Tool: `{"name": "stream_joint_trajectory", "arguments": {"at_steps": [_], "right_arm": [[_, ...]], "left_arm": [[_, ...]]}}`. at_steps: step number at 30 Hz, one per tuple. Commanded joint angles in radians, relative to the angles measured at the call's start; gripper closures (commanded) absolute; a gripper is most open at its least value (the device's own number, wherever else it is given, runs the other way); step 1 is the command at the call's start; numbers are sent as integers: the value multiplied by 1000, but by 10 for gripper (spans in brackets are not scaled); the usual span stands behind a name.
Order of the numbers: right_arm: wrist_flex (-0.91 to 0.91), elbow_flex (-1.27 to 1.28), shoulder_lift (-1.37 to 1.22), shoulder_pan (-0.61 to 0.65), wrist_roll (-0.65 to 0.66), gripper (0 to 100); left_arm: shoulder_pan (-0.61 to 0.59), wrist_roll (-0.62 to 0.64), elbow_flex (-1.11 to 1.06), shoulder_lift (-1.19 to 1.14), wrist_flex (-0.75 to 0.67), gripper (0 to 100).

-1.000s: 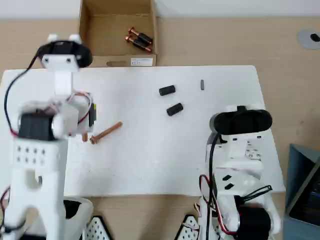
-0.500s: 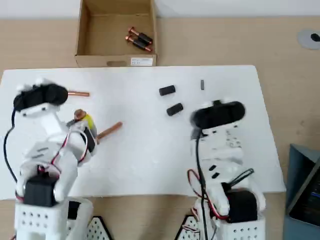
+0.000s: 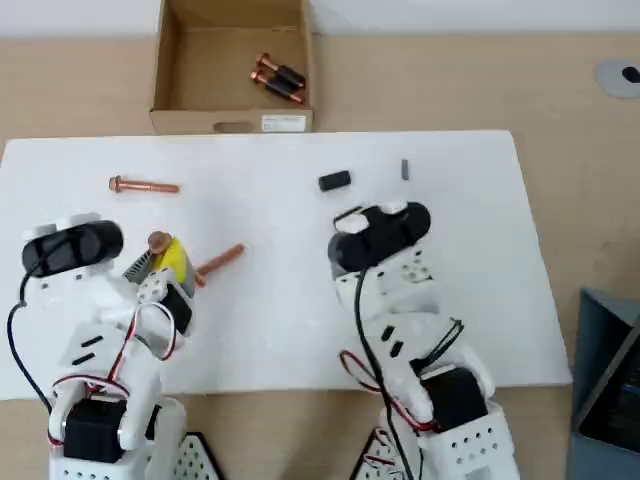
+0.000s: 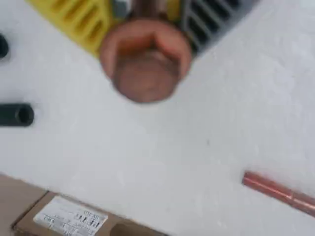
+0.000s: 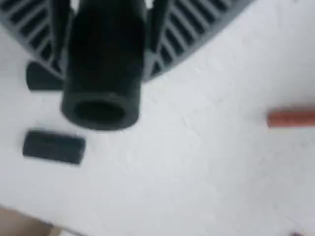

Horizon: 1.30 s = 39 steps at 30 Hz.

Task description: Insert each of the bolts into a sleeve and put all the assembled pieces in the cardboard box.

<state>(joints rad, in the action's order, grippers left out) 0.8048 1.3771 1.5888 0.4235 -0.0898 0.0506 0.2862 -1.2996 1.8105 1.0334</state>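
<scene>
The left end effector point(image 4: 145, 17) is shut tight on a copper bolt point(image 4: 146, 66). The bolt's round head sticks out past the fingers. One finger is yellow point(image 4: 74, 22) and the other is grey. From above, this end effector sits low over the left part of the white board point(image 3: 300, 330).

A second bolt point(image 3: 220, 260) lies flat on the board just beside it. A third bolt point(image 3: 145, 186) lies farther off, on the side toward the cardboard box point(image 3: 172, 60).

The right end effector point(image 5: 106, 19) is closed around a black sleeve point(image 5: 106, 69). The sleeve's open hole points out past the ribbed grey fingers point(image 5: 197, 24). From above, the right arm point(image 3: 380, 235) is over the middle of the board.

A loose sleeve point(image 3: 334, 181) lies on the board just past that arm, toward the box. A small grey pin point(image 3: 405, 170) lies near it.

The box sits on the wooden bench point(image 3: 450, 90), touching the far edge of the board. Two finished pieces point(image 3: 278, 78), bolts pushed into sleeves, lie side by side in the box near its right wall.
</scene>
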Motion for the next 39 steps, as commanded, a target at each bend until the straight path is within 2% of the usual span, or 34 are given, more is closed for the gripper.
{"name": "stream_joint_trajectory", "arguments": {"at_steps": [1,5,9,14,18,26,30,34,39], "right_arm": [[-71,15,8,28,9,989],[-133,48,8,74,9,989],[-189,85,8,153,9,989],[-226,105,8,248,17,989],[-229,107,8,311,87,989],[-229,139,8,318,180,989],[-230,142,8,320,193,989],[-230,140,8,320,224,989],[-295,145,8,320,278,989]], "left_arm": [[14,89,5,15,-31,995],[28,178,-2,15,-83,995],[97,242,2,15,-143,995],[172,245,3,15,-207,995],[176,245,8,15,-267,995],[176,241,26,15,-364,995],[209,238,68,10,-354,995],[276,198,80,12,-284,995],[285,196,78,12,-284,995]]}}
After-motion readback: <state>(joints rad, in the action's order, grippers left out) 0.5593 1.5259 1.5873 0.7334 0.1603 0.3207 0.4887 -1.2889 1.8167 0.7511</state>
